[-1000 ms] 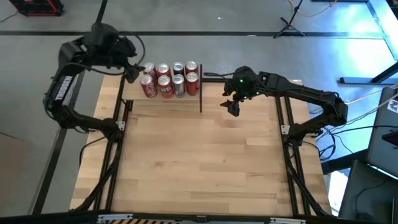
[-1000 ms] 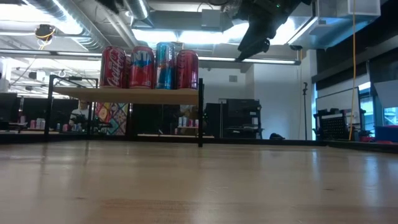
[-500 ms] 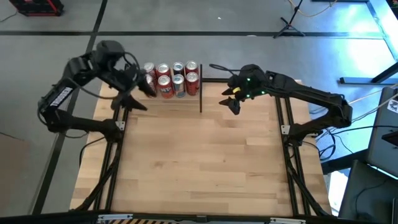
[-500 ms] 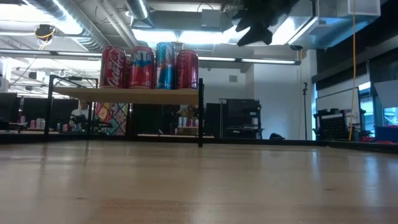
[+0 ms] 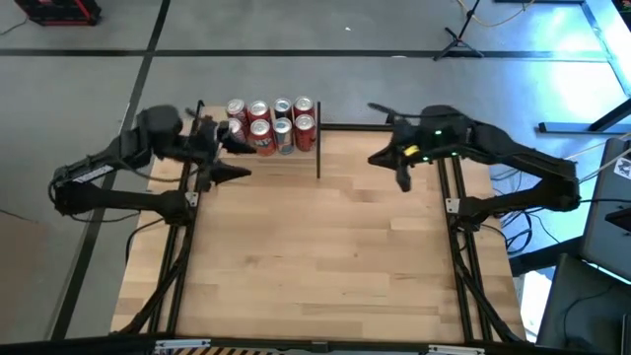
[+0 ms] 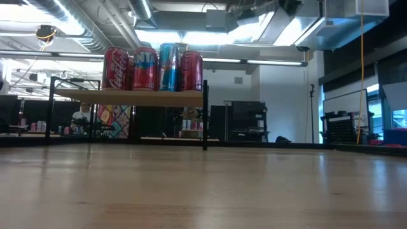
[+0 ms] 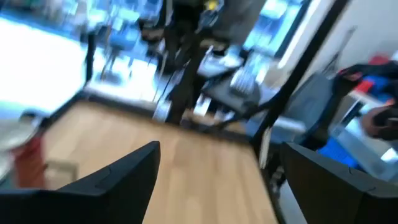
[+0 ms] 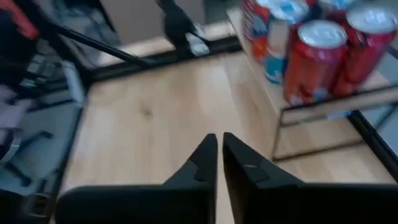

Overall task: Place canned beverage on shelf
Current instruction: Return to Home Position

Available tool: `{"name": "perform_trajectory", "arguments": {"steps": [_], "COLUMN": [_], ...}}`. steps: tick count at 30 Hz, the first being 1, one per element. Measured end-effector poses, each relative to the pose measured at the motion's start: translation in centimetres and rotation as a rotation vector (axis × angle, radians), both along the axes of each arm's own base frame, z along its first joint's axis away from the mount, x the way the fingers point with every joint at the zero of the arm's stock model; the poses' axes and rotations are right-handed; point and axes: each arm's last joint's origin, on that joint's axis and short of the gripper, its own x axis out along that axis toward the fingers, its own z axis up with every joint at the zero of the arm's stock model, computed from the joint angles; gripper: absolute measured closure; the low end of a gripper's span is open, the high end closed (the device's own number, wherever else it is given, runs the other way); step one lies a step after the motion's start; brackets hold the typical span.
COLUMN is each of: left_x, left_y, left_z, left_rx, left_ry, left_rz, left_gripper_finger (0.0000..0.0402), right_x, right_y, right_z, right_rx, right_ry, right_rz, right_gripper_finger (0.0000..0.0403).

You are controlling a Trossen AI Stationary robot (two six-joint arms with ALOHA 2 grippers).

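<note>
Several canned beverages (image 5: pixel 268 122), mostly red and two blue (image 6: pixel 168 66), stand upright on their bases on the shelf (image 6: pixel 127 97), a light-wood board on thin black posts at the table's far left. My left gripper (image 5: pixel 237 158) is open at the shelf's near left corner, pointing toward the table's right, and its wrist view shows nothing between the fingers (image 7: pixel 217 177). My right gripper (image 5: pixel 402 179) is shut and empty to the right of the shelf, near the table's far right corner. Its wrist view shows the closed fingers (image 8: pixel 219 155) above bare wood, with the cans (image 8: pixel 311 56) beyond.
A black shelf post (image 5: pixel 318 153) stands between the cans and my right gripper. The wooden tabletop (image 5: pixel 315 256) spreads out toward the near edge. Black frame rails (image 5: pixel 454 197) run along both table sides. Room equipment shows beyond the far edge.
My left gripper has drawn back from the cans toward the table's near edge and turned to point right; it has stayed open. My right gripper has gone toward the table's right edge, away from the shelf, and has shut.
</note>
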Motion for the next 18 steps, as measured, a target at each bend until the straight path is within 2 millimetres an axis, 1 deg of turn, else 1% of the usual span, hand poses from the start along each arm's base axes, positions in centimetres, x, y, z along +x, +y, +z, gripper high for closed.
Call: {"name": "perform_trajectory", "arguments": {"steps": [4, 6, 8, 10, 13, 15, 18], "left_x": [-0.6, -0.7, -0.9, -1.1, -1.3, -1.2, -1.2], "left_y": [-1.3, -1.7, -1.9, -2.0, -2.0, -2.0, -2.0], "left_z": [-1.6, -2.6, -3.7, -4.7, -6.0, -6.4, -6.6], "left_rx": [0.028, 0.042, 0.061, 0.056, -0.017, -0.049, -0.047], "left_ry": [-0.153, -0.198, -0.211, -0.207, -0.183, -0.171, -0.160], "left_rz": [-0.016, -0.017, 0.004, 0.046, 0.071, 0.061, 0.061], "left_gripper_finger": [0.0076, 0.0076, 0.0076, 0.0076, 0.0076, 0.0076, 0.0076], "right_x": [-1.8, -2.6, -3.6, -4.5, -5.9, -6.7, -7.7], "right_y": [0.6, 0.8, 1.1, 1.3, 1.6, 1.8, 2.1], "right_z": [1.0, 0.6, -0.4, -1.9, -4.0, -5.2, -7.2], "right_rx": [0.001, -0.007, -0.003, 0.007, 0.029, 0.051, 0.115], "right_ry": [-0.067, -0.101, -0.129, -0.147, -0.202, -0.234, -0.208], "right_rz": [0.059, 0.060, 0.055, 0.031, 0.003, -0.008, -0.032], "right_gripper_finger": [0.0368, 0.0370, 0.0377, 0.0386, 0.0398, 0.0401, 0.0400]}}
